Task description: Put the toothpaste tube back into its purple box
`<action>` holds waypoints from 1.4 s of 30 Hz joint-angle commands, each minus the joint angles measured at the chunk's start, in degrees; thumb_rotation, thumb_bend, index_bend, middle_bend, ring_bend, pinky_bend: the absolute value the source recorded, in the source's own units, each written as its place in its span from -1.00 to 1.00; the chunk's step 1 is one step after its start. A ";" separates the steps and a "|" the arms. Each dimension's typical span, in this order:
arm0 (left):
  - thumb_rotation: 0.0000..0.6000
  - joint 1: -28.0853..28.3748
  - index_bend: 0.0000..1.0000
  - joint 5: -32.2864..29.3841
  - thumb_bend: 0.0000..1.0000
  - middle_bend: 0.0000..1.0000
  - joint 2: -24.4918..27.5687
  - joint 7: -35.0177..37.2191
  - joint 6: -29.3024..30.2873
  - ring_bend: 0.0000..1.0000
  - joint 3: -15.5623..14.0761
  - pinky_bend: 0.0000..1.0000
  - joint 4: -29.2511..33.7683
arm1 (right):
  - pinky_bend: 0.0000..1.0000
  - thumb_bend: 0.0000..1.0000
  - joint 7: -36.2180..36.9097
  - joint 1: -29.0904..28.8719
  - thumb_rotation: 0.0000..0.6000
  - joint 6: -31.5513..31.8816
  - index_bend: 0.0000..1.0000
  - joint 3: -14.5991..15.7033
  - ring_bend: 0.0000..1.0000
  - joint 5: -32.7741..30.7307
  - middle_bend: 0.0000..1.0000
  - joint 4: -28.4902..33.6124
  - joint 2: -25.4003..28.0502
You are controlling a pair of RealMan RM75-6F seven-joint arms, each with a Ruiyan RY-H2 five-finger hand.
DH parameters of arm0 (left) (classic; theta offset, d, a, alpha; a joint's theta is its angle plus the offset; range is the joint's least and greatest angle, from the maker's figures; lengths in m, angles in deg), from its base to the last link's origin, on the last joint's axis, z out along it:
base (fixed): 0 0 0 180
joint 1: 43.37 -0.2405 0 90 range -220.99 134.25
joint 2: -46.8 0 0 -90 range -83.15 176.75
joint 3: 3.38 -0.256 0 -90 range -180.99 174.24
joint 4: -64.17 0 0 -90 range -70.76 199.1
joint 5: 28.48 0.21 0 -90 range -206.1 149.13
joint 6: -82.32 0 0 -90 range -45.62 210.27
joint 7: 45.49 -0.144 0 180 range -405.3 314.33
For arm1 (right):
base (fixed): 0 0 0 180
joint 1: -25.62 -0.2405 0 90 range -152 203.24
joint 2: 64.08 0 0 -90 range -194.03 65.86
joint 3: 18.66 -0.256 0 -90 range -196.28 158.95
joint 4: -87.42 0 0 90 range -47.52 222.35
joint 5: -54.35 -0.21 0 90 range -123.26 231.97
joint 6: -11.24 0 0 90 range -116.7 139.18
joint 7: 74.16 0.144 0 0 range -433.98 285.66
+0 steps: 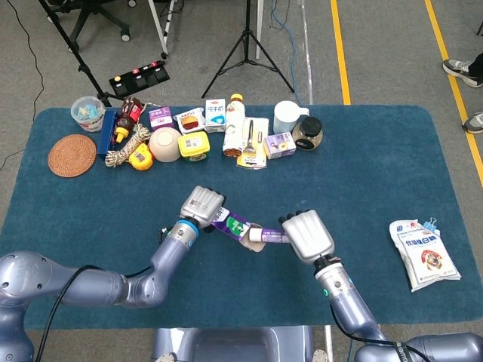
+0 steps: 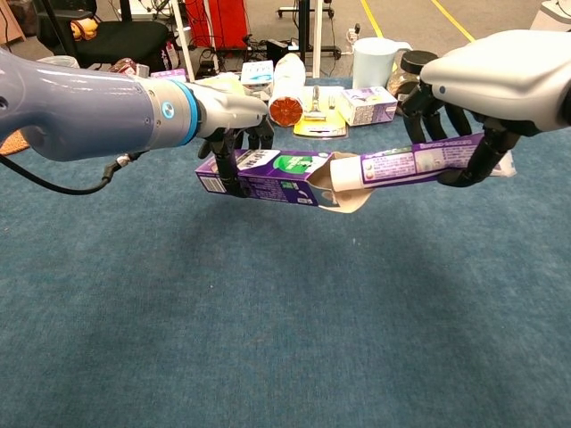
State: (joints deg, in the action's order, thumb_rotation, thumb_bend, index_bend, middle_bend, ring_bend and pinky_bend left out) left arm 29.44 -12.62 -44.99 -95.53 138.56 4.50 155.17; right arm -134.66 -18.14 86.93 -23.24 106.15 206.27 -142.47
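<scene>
Toothpaste tube (image 2: 419,161) in right hand (image 2: 464,134), cap at open flap of purple box (image 2: 263,175) in left hand (image 2: 236,143)

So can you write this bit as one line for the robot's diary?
left hand: holds box | right hand: holds tube | tube cap at box's open end | both above table

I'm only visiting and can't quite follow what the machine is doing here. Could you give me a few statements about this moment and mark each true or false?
1. The left hand holds the purple box off the table. True.
2. The toothpaste tube lies on the table. False: the right hand holds it in the air.
3. The tube's cap end is at the box's open flap end. True.
4. The white pitcher stands at the table's near edge. False: it stands in the far row of items.
5. A woven coaster lies at far left. True.
</scene>
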 commanded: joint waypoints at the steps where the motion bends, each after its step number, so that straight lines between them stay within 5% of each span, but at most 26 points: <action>1: 1.00 0.14 0.09 -0.29 -0.43 -0.06 -0.26 -0.18 0.13 -0.26 0.03 0.20 -0.10 | 0.25 0.49 -5.51 -0.63 1.00 3.85 0.20 -0.13 0.15 -3.14 0.28 1.02 -1.98; 12: 1.00 0.77 0.09 -1.38 -0.43 -0.06 -1.92 -0.66 1.35 -0.25 0.94 0.27 -0.45 | 0.27 0.52 -14.51 -1.10 1.00 12.54 0.20 -0.49 0.18 -6.87 0.29 3.34 -6.52; 42: 1.00 0.97 0.09 -2.27 -0.43 -0.05 -3.39 -1.42 1.39 -0.25 2.51 0.27 -2.05 | 0.27 0.52 -19.87 -1.64 1.00 17.04 0.20 0.52 0.18 -4.92 0.29 6.20 -10.59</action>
State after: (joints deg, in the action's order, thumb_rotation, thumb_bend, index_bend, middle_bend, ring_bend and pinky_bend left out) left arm 30.40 -14.88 -48.37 -96.94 139.96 7.02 153.13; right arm -154.32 -19.73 103.79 -22.72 101.21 212.50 -152.85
